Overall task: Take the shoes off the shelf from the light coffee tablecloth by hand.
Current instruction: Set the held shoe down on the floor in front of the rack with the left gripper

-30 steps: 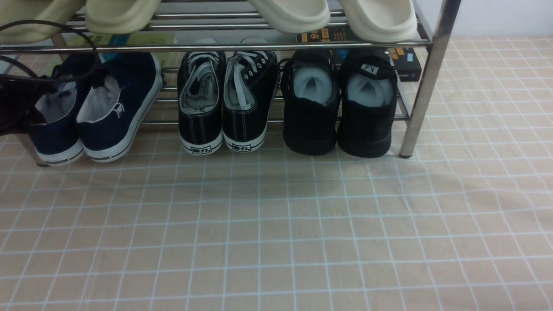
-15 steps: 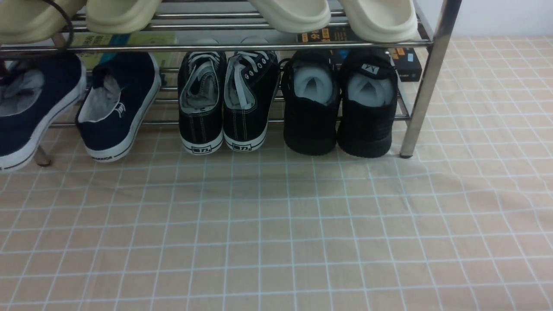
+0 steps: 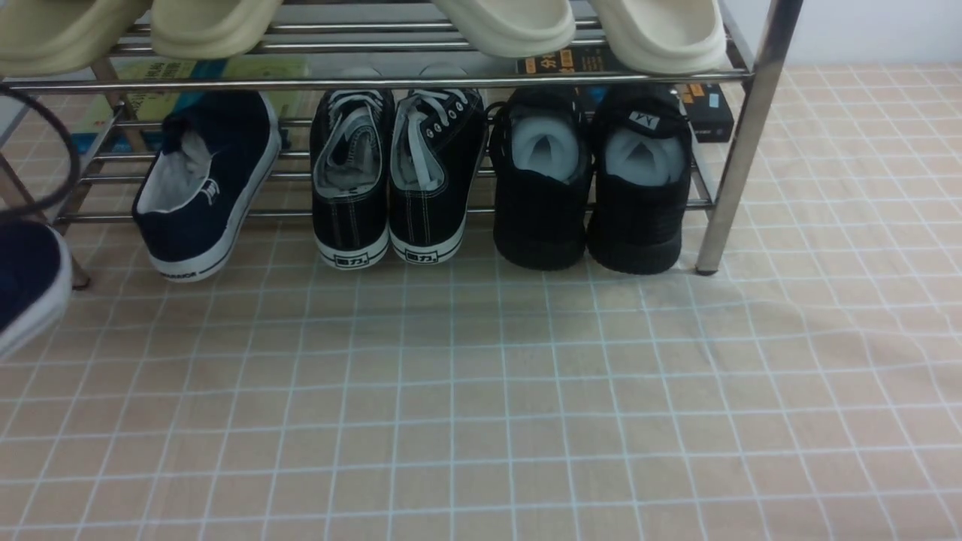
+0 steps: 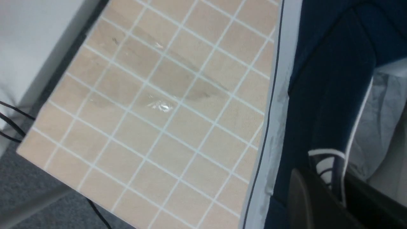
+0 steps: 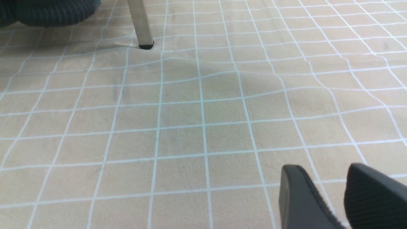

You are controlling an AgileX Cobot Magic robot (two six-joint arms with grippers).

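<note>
Honestly, the thing you should watch is that pinch. Your left gripper (image 4: 327,181) is clamped narrow on just the heel collar of the held navy shoe (image 3: 26,278), so the whole shoe hangs from a strip of canvas and could swing or slide out if you move fast. It's off the shelf (image 3: 740,135) at the far left, well above the light coffee tablecloth (image 3: 481,391). The wrist view shows the table's edge close by, so a drop too far out could send the shoe over. The black cable (image 3: 71,161) looping next to the rack's left leg could snag too.

Your right gripper (image 5: 321,178) hovers over bare cloth, jaws apart, holding nothing.

On the rack, the bottom tier has the second navy shoe (image 3: 203,188), the black lace-up sneakers (image 3: 391,180) and the all-black sneakers (image 3: 594,180). Cream slippers (image 3: 503,26) sit on the tier above.
</note>
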